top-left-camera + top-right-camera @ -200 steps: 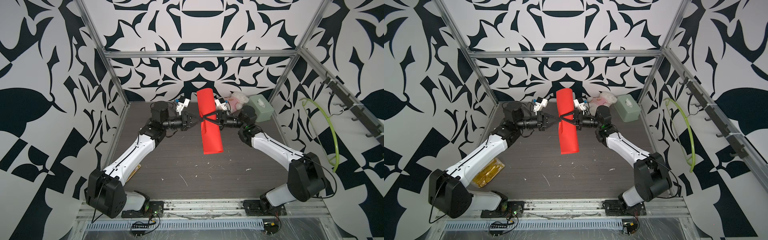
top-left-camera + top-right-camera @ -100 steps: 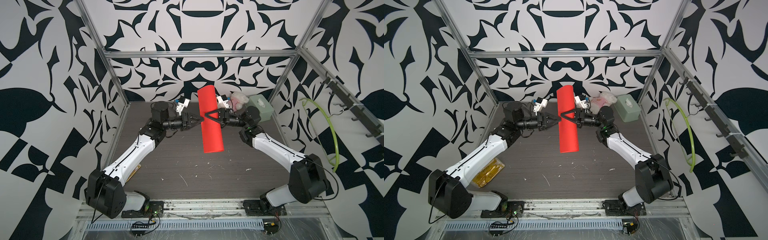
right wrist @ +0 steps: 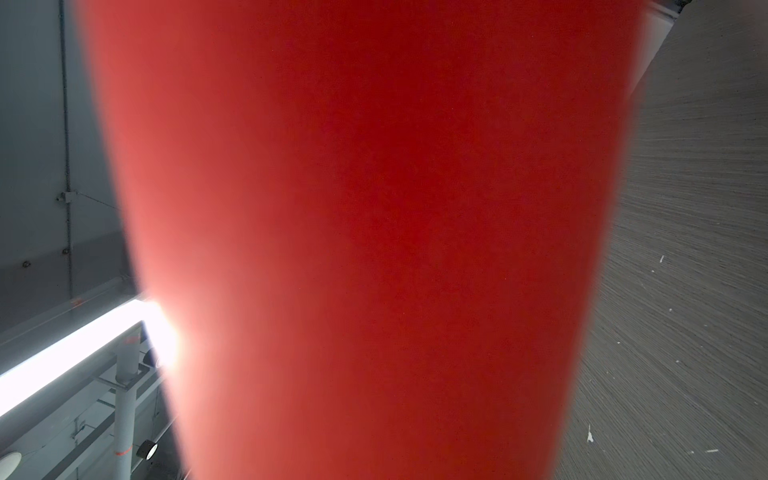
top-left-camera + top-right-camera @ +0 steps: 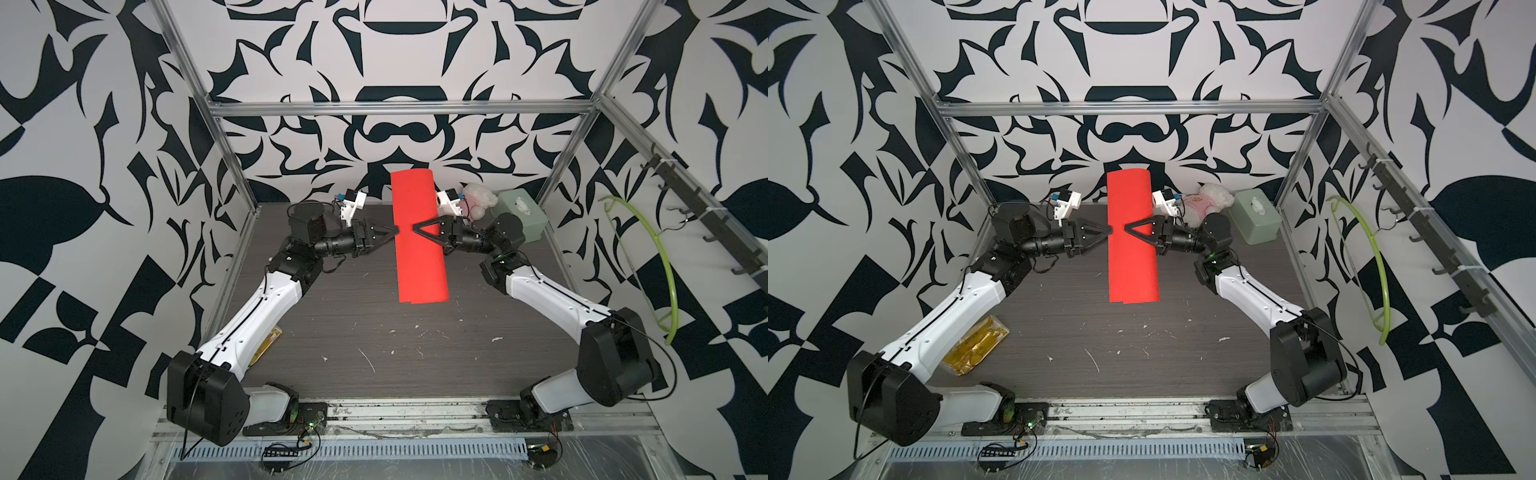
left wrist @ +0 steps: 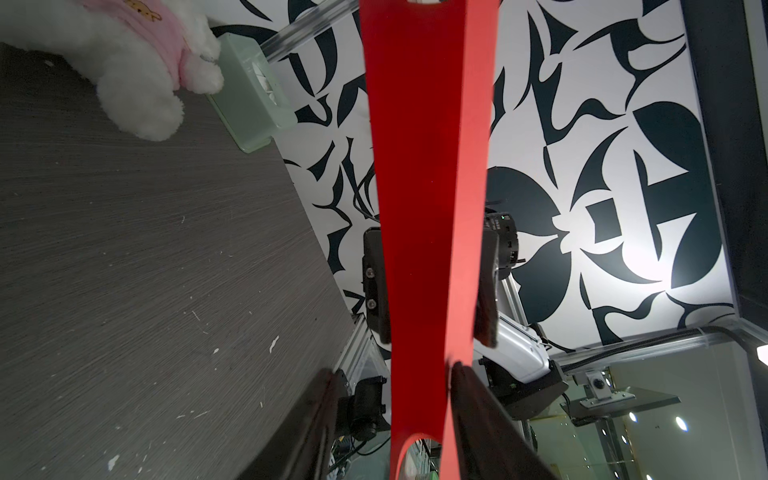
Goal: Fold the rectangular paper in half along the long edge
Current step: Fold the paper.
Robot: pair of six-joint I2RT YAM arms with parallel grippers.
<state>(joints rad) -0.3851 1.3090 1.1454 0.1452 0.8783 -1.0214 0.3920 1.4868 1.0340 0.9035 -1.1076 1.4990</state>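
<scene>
Right end effector point(image 4: 416, 227) grips the rectangular paper point(image 4: 420, 270) aloft; left end effector point(image 4: 395, 229), parted, straddles its opposite edge.

Our left arm point(image 4: 257, 307) and right arm point(image 4: 552, 295) stretch forward and bend inward, wrists level, until our tool tips nearly meet in mid-air. Our left tool point(image 5: 390, 370) has its fingers point(image 5: 478, 415) parted, one of them touching nothing. Facing it, our right tool point(image 4: 415, 227) clasps the paper point(image 4: 419, 266).

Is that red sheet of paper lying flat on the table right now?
No, the red paper hangs above the table, curled over on itself.
</scene>
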